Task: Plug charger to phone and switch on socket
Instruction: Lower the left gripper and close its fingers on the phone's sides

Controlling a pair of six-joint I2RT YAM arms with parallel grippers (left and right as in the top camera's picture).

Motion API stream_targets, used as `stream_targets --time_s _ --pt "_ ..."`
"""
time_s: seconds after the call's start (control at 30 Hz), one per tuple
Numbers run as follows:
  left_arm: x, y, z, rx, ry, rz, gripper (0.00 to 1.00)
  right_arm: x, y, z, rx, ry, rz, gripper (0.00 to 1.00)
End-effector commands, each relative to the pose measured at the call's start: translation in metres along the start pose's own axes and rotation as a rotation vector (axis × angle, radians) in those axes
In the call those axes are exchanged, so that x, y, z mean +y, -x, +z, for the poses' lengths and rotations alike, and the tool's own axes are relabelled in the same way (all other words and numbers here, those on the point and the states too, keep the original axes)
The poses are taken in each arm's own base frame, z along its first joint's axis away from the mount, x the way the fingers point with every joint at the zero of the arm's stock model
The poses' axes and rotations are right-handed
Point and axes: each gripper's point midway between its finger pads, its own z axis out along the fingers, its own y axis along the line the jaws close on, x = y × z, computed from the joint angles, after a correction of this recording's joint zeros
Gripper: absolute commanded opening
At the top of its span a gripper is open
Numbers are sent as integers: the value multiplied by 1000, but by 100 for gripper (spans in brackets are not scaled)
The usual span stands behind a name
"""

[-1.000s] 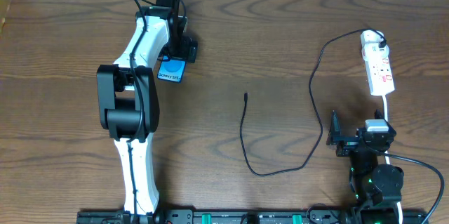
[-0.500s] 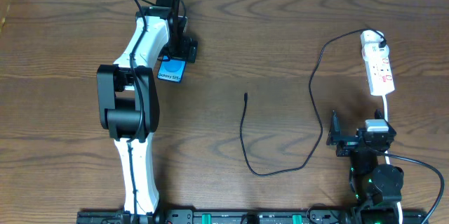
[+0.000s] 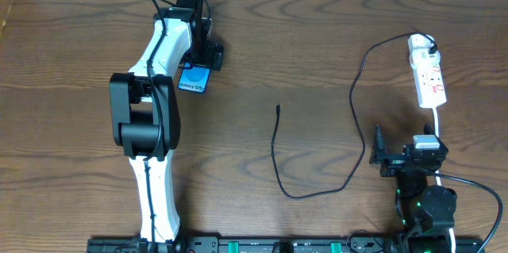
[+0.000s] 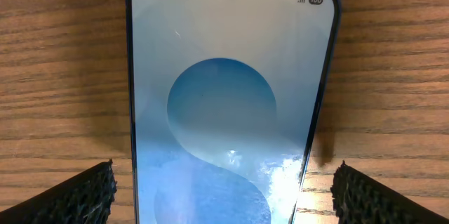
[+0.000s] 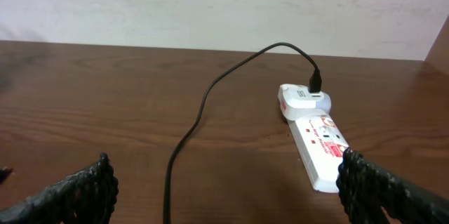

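Your left claw [image 4: 224, 199] is spread wide and holds nothing. Its two pads sit either side of the middle of the phone [image 4: 228, 97], apart from its edges. The phone lies flat on the table [image 4: 56, 76], directly under and ahead of this claw.

Expect the phone to be rigid, slim and light, with a slick glass face that would scratch or crack. I'd take it by its long edges, never across the screen.

The charger [image 3: 278, 154] looks limp and nearly weightless, so it will flop and trail. Your best hold is probably on the stiff part just behind its plug tip [image 3: 279, 109], which lies well off to this claw's right, between the two arms.

Your right claw [image 5: 224, 189] is also fully open and empty. The socket [image 5: 319, 147] lies ahead of it and to its right, with the charger's other end plugged in at the far end. It is light enough that pressing the switch may slide it.

Compared with a second ago, nothing has changed: both arms, the phone, the charger and the socket sit as they were.
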Motion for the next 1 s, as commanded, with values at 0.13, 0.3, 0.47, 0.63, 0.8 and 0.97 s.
stream_targets --time_s 0.13,0.3,0.47,0.63,0.8,0.97 --pt "-2 -10 8 32 -14 5 98 1 -2 0 6 3 -9 99" --pt "-2 -12 9 35 -15 5 98 1 -2 0 6 3 -9 99" --pt "-2 -13 11 40 -15 5 99 1 -2 0 6 3 -9 99" --pt "-2 -15 12 44 -16 5 99 1 -2 0 6 3 -9 99" --pt "-3 -19 15 56 -16 6 98 1 -2 0 6 3 -9 99" --pt "-3 -20 15 57 -16 5 95 1 -2 0 6 3 -9 99"
